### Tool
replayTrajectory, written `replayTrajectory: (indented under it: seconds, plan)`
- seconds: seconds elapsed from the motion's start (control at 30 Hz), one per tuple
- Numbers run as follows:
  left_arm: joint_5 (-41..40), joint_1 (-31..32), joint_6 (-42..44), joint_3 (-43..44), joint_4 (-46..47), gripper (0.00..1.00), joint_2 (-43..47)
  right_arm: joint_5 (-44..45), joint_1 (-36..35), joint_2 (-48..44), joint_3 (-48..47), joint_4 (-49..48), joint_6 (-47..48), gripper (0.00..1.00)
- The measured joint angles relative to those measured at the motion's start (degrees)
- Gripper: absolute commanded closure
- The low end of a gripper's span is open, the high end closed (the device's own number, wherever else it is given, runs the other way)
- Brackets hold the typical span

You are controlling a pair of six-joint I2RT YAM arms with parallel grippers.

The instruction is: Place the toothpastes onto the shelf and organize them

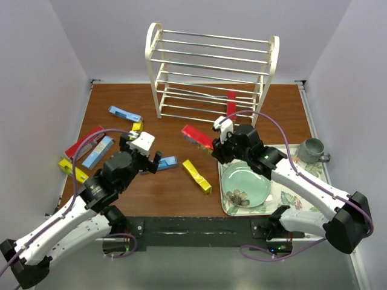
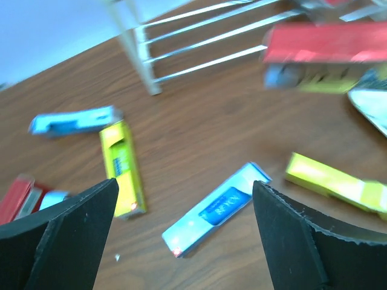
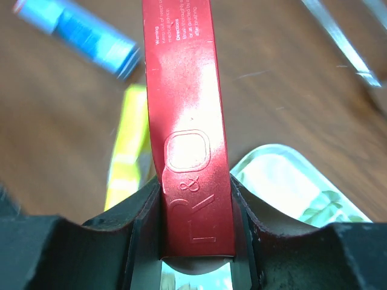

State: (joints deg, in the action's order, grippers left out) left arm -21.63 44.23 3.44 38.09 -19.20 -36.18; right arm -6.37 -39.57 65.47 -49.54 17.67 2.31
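Observation:
The white wire shelf stands at the back, with one red toothpaste box on its lowest tier. My right gripper is shut on a red box, which it holds above the table left of the tray; the right wrist view shows the gripper and the box between its pads. My left gripper is open and empty over a light blue box. Loose boxes lie on the table: yellow, blue, yellow, blue, red, blue, yellow.
A floral tray at the right front holds a green plate. A grey mug stands at its far corner. White walls close in the table on three sides.

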Motion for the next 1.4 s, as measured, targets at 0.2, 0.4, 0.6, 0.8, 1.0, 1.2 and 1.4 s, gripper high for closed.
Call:
replayTrajectory:
  seconds: [0.2,0.4,0.6,0.8,1.0,1.2,1.4]
  plan:
    - [-14.5,-0.1,-8.3,-7.7,3.4,0.0,8.5,17.2,-1.1,2.9,1.8,-11.6,-12.0,0.96]
    - [-22.1,-0.2,-11.8,-13.0,5.4,0.0,12.1,31.6,-5.6,15.3,-3.2,-16.7,-18.1,0.96]
    - [-25.7,-0.2,-11.8,-13.5,7.4,0.01,10.9,42.7,-7.2,27.7,-11.9,-18.2,-25.2,0.96]
    - [-28.7,-0.3,-11.9,-13.5,7.6,0.01,10.8,51.8,-7.3,36.9,-19.9,-18.5,-32.5,0.95]
    - [-29.2,-0.3,-12.3,-13.5,7.6,0.02,10.8,57.1,-7.3,46.0,-27.4,-19.1,-36.3,0.93]
    - [-29.0,-0.3,-12.9,-13.5,7.6,0.02,10.9,60.2,-7.4,51.6,-31.9,-18.9,-37.4,0.91]
    - [-28.4,-0.3,-13.2,-13.5,7.6,0.02,11.6,61.2,-7.2,54.1,-34.0,-20.9,-36.0,0.89]
